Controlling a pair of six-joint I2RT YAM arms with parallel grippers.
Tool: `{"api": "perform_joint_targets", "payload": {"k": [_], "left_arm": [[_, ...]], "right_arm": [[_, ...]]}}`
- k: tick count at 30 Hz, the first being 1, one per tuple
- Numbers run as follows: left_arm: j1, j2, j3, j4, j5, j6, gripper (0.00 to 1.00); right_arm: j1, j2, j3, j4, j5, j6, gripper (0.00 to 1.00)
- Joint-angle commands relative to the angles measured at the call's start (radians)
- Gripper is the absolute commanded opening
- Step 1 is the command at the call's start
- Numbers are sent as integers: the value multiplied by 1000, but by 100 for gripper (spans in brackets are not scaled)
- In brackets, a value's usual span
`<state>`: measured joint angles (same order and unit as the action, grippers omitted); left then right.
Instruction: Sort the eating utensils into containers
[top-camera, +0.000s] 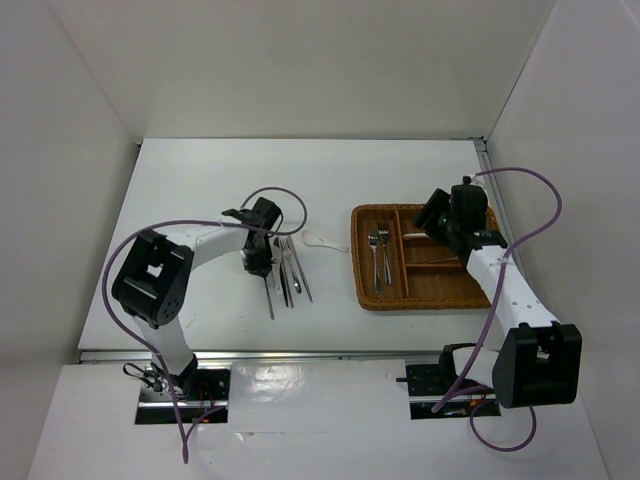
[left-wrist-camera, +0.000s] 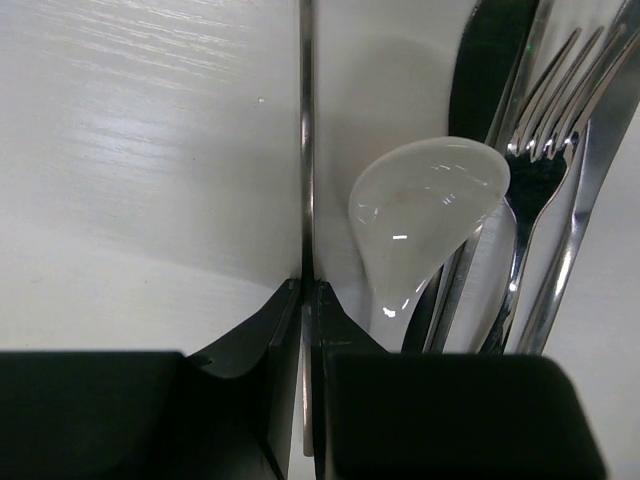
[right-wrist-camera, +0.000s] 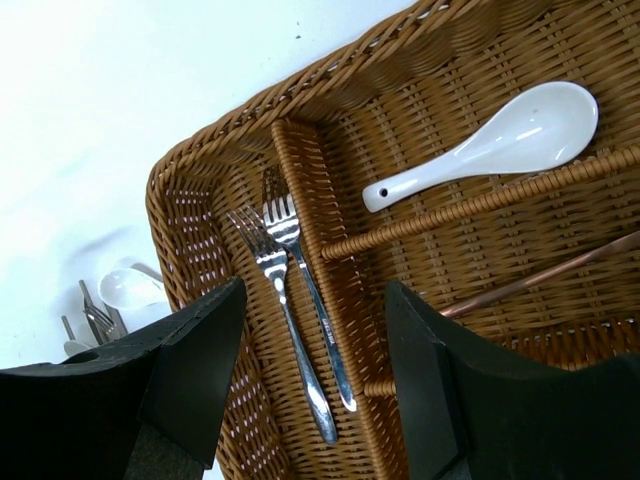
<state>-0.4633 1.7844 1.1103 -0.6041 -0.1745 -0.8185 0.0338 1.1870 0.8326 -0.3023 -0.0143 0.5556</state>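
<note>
Steel stick (left-wrist-camera: 306, 150) inside left pincer (left-wrist-camera: 307, 292), in wrist and top views

The thin metal stick (left-wrist-camera: 307, 150) runs off the top edge, its near end visible at the left gripper (left-wrist-camera: 308, 292); the right arm (top-camera: 500, 282) covers one end of the wicker tray (top-camera: 356, 255); the copper stick (right-wrist-camera: 560, 268) is cut off

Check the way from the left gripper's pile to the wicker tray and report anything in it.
The left gripper pinches a slim metal piece in the pile. One white ceramic spoon lies on the table between that pile and the tray. The right gripper hovers open over the tray, so it may crowd the drop.
</note>
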Motion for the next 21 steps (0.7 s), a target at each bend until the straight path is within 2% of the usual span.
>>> {"api": "perform_joint_targets", "payload": {"k": [1, 4, 12, 21], "left_arm": [[46, 20, -84, 46, 27, -16, 19], [70, 10, -96, 55, 50, 5, 19], [71, -68, -41, 15, -19, 50, 19], [71, -163, -32, 35, 0, 51, 18]], "right_arm": [[-2, 0, 54, -26, 19, -23, 65], [-2, 25, 100, -35, 10, -14, 65], [-2, 75, 184, -23, -41, -72, 65], [9, 85, 185, 57, -225, -114, 65]]}}
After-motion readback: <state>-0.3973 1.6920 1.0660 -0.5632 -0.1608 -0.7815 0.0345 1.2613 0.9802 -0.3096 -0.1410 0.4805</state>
